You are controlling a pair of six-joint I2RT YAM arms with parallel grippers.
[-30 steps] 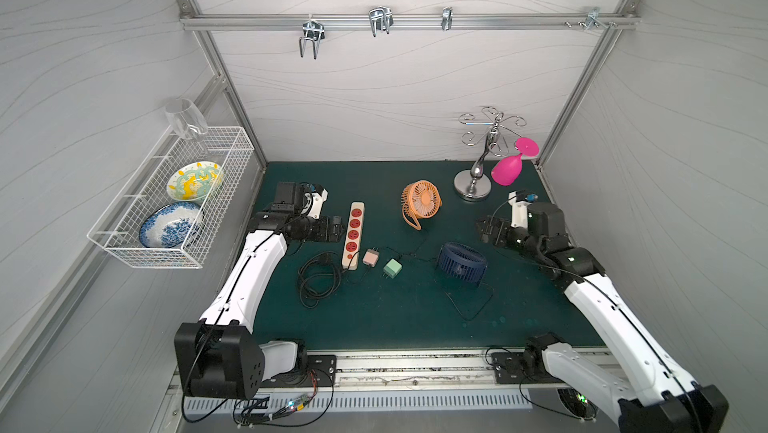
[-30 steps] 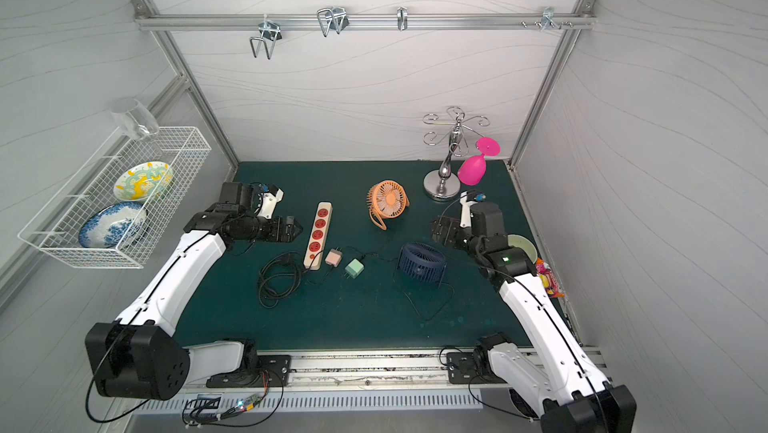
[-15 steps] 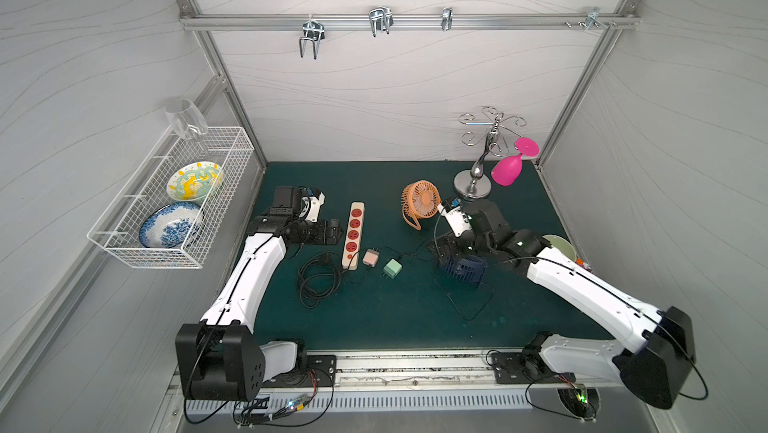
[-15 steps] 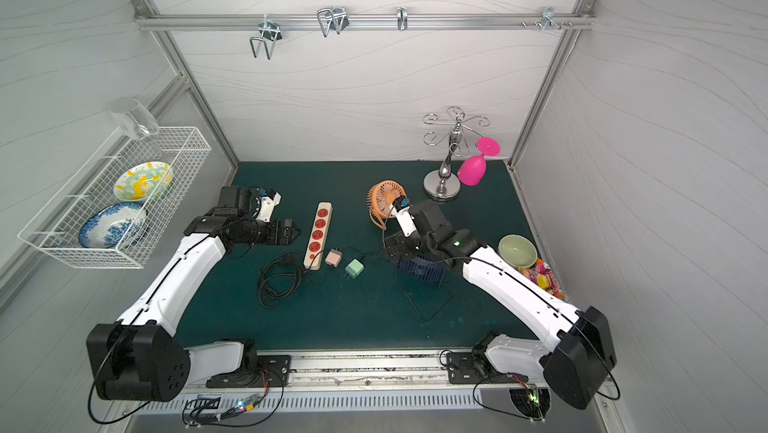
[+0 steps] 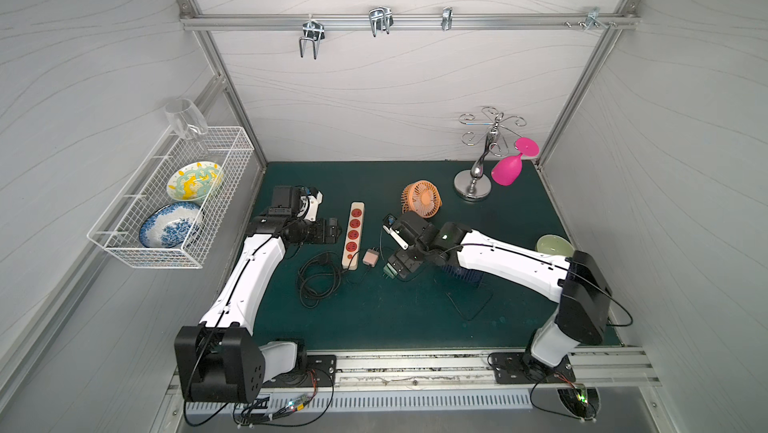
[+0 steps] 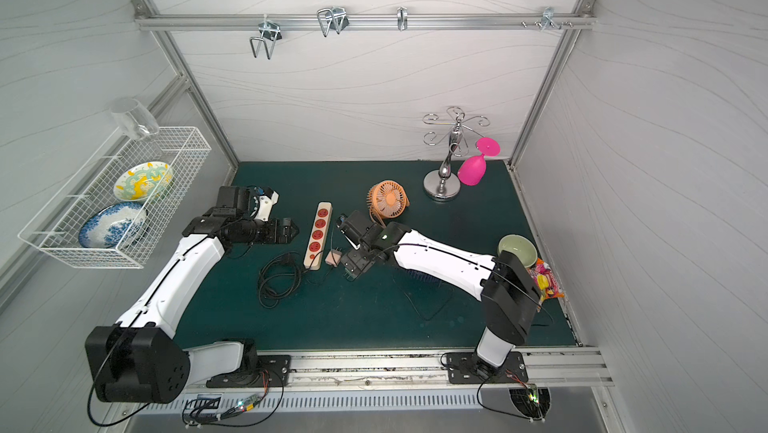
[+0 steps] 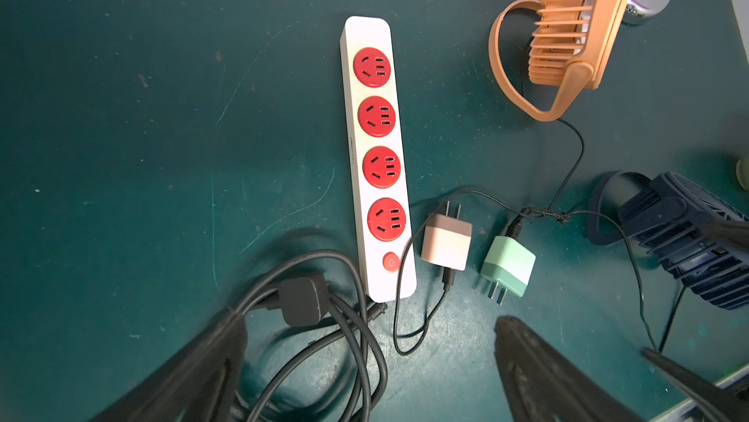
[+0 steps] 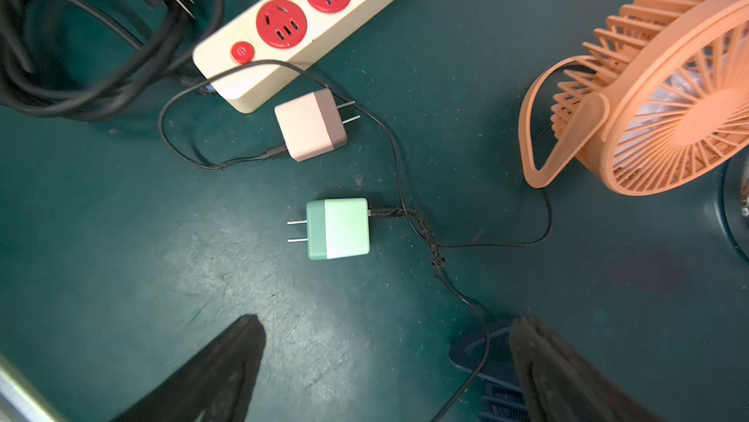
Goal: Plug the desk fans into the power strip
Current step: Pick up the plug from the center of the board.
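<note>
The cream power strip [image 5: 353, 235] [image 6: 318, 235] [image 7: 377, 156] [image 8: 324, 2] lies left of centre, its red sockets all free. To its right stands an orange desk fan [image 5: 422, 199] [image 7: 567, 23] [image 8: 668, 87]. A dark blue fan [image 6: 419, 275] [image 7: 697, 245] lies mostly under my right arm. A pink plug [image 5: 369, 257] [image 7: 446, 243] [image 8: 310, 126] and a green plug [image 7: 508, 266] [image 8: 338, 228] lie unplugged beside the strip, their thin cables knotted together. My right gripper [image 5: 395, 271] [image 8: 387, 320] hangs open over the green plug, not touching it. My left gripper [image 5: 332, 231] [image 7: 371, 322] is open and empty, left of the strip.
The strip's black cord [image 5: 318, 281] is coiled at its near end. A metal glass stand [image 5: 473, 189] and pink goblet [image 5: 507, 169] stand at the back right. A green bowl [image 5: 555, 246] sits at the right edge. A wire basket [image 5: 124, 244] of plates hangs on the left wall.
My right arm has swung from the right side to the middle, across the blue fan, ending over the green plug. The left gripper has edged slightly away from the strip.
</note>
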